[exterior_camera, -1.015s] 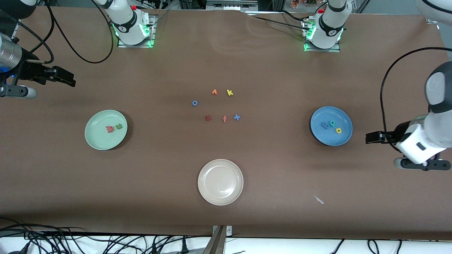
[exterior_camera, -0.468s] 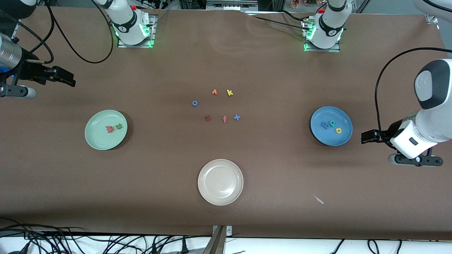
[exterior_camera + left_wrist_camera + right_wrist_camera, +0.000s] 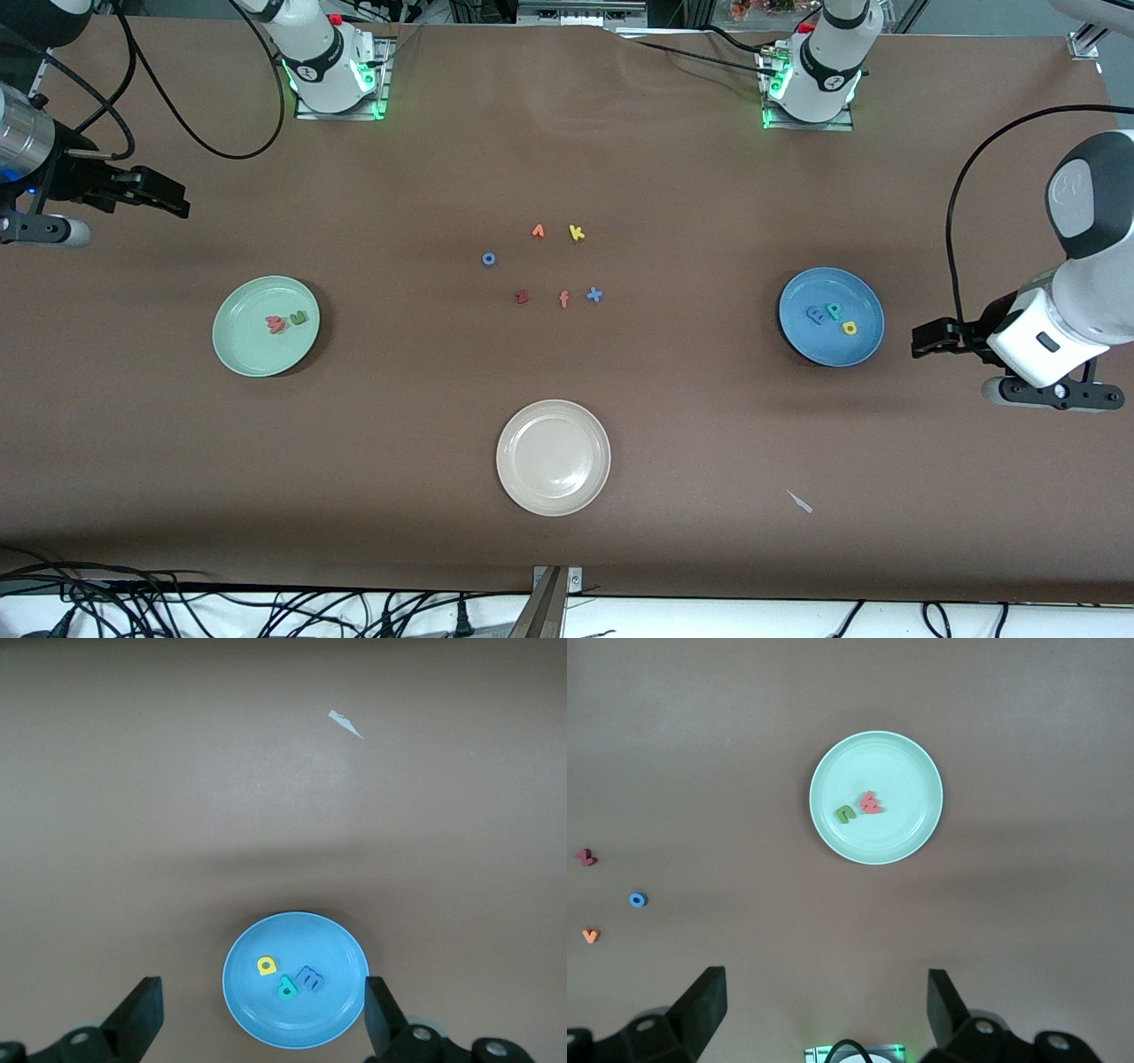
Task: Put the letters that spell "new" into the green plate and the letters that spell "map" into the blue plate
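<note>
Left gripper [image 3: 921, 340] hovers beside the blue plate [image 3: 802, 342] holding m, a, p; right gripper [image 3: 173, 198] waits; both jaws spread; green plate [image 3: 241, 353] shows n and red letters.

Cannot separate the red "w" [image 3: 275, 324] from the orange "e" on the green plate [image 3: 239, 354]: from the front and the right wrist, one reddish clump beside the olive "n" [image 3: 299, 317]. Left gripper [image 3: 263, 1014] and right gripper [image 3: 825, 1005] cut off by the wrist views' lower edges, only finger ends showing. Readable as a "v": the orange piece [image 3: 538, 231] beside the yellow "k" [image 3: 577, 233].
</note>
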Action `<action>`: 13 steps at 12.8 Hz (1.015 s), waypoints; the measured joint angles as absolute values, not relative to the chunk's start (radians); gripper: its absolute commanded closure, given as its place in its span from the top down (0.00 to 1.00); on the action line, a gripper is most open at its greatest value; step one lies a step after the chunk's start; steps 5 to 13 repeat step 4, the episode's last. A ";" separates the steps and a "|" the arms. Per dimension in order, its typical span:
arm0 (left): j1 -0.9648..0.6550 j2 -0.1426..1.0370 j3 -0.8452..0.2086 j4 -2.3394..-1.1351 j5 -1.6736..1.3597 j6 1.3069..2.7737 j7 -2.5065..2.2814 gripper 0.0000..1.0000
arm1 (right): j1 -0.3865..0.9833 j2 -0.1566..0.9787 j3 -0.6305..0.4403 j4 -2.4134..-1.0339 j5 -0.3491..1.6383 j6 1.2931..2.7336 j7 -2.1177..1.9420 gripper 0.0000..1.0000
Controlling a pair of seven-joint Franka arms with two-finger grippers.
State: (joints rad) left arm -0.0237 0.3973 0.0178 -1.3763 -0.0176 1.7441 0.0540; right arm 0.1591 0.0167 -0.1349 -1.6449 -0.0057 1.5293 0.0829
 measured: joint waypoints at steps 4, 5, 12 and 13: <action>-0.025 0.396 0.018 -1.376 -0.018 1.746 0.062 1.00 | 0.159 0.017 -0.135 -1.645 -0.006 1.529 0.083 1.00; -0.025 0.396 0.018 -1.376 -0.018 1.746 0.062 1.00 | 0.159 0.017 -0.135 -1.645 -0.006 1.529 0.083 1.00; -0.025 0.396 0.018 -1.376 -0.018 1.746 0.062 1.00 | 0.159 0.017 -0.135 -1.645 -0.006 1.529 0.083 1.00; -0.025 0.396 0.018 -1.376 -0.018 1.746 0.062 1.00 | 0.159 0.017 -0.135 -1.645 -0.006 1.529 0.083 1.00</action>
